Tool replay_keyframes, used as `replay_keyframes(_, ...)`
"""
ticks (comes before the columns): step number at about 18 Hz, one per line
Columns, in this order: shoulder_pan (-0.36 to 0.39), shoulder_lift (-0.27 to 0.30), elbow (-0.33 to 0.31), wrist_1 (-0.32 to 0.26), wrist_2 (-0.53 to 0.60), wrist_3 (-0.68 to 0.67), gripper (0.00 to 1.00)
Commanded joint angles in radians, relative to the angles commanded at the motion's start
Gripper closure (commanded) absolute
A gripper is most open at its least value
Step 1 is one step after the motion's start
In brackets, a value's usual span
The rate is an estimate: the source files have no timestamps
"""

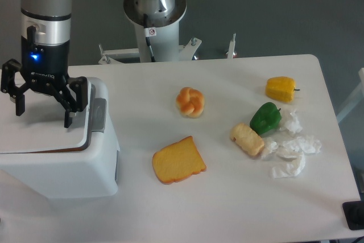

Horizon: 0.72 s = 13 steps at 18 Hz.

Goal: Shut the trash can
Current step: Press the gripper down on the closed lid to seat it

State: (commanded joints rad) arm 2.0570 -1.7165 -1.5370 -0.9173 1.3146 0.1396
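Note:
The trash can point(62, 169), a large white boxy bin, stands at the table's left edge. Its flat white lid point(40, 135) lies almost level, with only a thin brown gap showing under its front edge. A grey latch tab point(98, 115) sits at the lid's right side. My gripper point(44, 115) hangs at a tilt over the lid, open, with its black fingers point(68, 119) spread wide and nothing between them. The fingertips are at or just above the lid surface; I cannot tell whether they touch it.
On the table to the right lie a knotted bun point(190, 102), a toast slice point(178, 160), a pale pastry point(247, 139), a green pepper point(265, 118), a yellow pepper point(281, 89) and crumpled white tissues point(293, 152). The robot's base point(154, 12) stands at the back.

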Motion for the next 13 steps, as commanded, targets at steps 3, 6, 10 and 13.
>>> replay_keyframes(3, 0.006, 0.0, -0.011, 0.0, -0.012, 0.0, 0.0)
replay_keyframes(6, 0.022, 0.0, -0.017, -0.002, -0.032, 0.002, 0.0)
replay_keyframes(10, 0.028, 0.002, -0.017, -0.002, -0.037, 0.002, 0.0)
replay_keyframes(13, 0.028, 0.002, -0.017, -0.002, -0.038, 0.002, 0.0)
